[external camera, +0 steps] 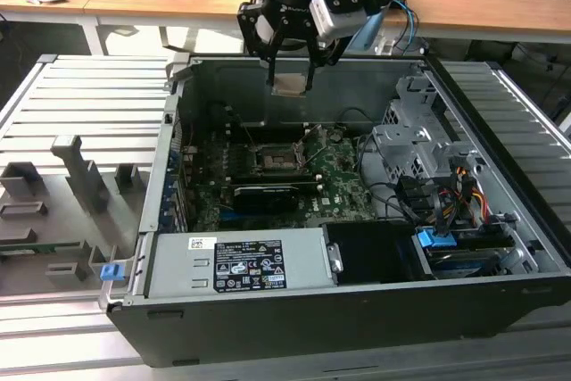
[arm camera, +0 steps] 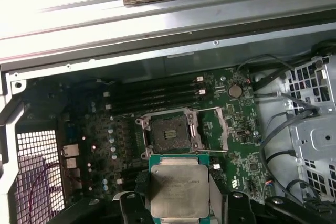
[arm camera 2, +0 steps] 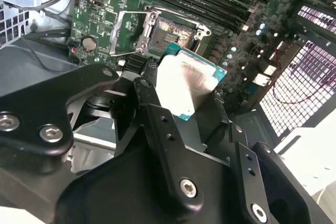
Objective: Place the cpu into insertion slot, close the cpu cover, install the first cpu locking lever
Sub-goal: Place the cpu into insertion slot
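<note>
The cpu [arm camera 2: 186, 80] sits clamped between the fingers of the end effector [external camera: 290, 77], metal face up, hanging well above the insertion slot [arm camera: 168, 132] (socket bare, nothing seated in it); around the slot lies the green circuit board [arm camera: 242, 129], inside the open computer case [external camera: 268, 332]

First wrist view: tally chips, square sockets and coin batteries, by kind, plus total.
Chip: 1
Square socket: 1
Coin battery: 1
Total: 3
</note>
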`<act>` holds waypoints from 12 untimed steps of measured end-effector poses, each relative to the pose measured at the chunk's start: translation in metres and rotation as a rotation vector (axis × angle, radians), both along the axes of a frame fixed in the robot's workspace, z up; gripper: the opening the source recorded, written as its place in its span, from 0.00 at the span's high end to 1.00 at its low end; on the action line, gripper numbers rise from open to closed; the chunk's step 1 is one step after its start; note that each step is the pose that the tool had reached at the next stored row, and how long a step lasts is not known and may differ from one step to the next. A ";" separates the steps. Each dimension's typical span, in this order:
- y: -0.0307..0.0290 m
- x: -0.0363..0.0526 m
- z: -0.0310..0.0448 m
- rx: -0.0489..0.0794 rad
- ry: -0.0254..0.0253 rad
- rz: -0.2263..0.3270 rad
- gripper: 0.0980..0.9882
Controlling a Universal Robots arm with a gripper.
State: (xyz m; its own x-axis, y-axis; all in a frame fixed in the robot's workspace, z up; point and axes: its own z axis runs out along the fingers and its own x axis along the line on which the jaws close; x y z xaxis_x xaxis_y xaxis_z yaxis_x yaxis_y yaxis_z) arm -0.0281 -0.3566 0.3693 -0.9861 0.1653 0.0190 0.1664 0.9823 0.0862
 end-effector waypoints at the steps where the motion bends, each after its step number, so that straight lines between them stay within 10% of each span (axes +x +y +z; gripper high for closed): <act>1: 0.0000 -0.0002 -0.0002 0.000 0.0000 -0.004 0.51; 12: 0.0000 -0.0007 -0.0015 0.001 -0.0001 -0.027 0.51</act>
State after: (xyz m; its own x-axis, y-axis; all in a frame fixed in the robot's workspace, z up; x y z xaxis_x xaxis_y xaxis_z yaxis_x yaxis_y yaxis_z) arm -0.0289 -0.3566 0.3678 -0.9813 0.1918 0.0190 0.1927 0.9774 0.0868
